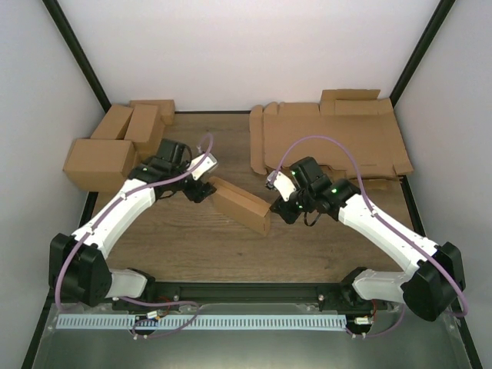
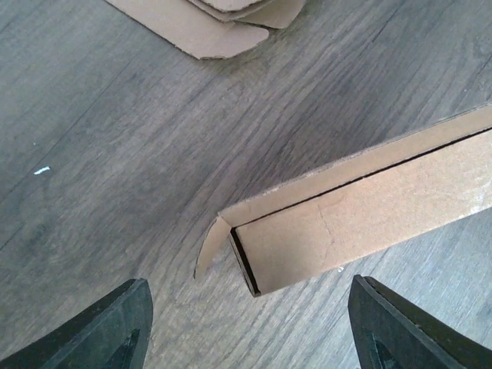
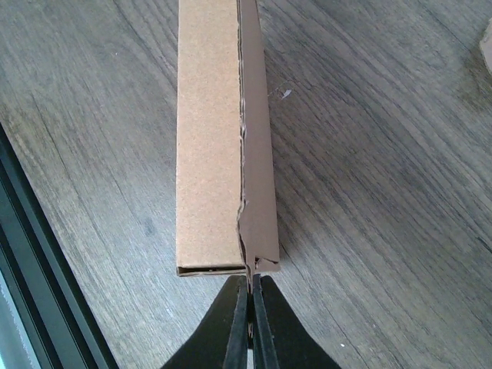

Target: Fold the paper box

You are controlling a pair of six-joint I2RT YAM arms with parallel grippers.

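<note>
The paper box (image 1: 240, 205) is a long, narrow brown folded piece lying slantwise in the middle of the table. My right gripper (image 3: 251, 286) is shut on a thin cardboard edge at the box's near right end (image 3: 223, 138). My left gripper (image 2: 246, 327) is open and empty, its fingers (image 2: 108, 330) wide apart just short of the box's left end (image 2: 361, 215), where a small flap (image 2: 209, 246) sticks out. In the top view the left gripper (image 1: 201, 190) sits at the box's upper left end and the right gripper (image 1: 275, 206) at its lower right end.
Several finished brown boxes (image 1: 115, 146) stand at the back left. A pile of flat brown sheets (image 1: 330, 138) lies at the back right; its edge shows in the left wrist view (image 2: 207, 23). A black frame rail (image 3: 46, 261) runs along the table's near edge.
</note>
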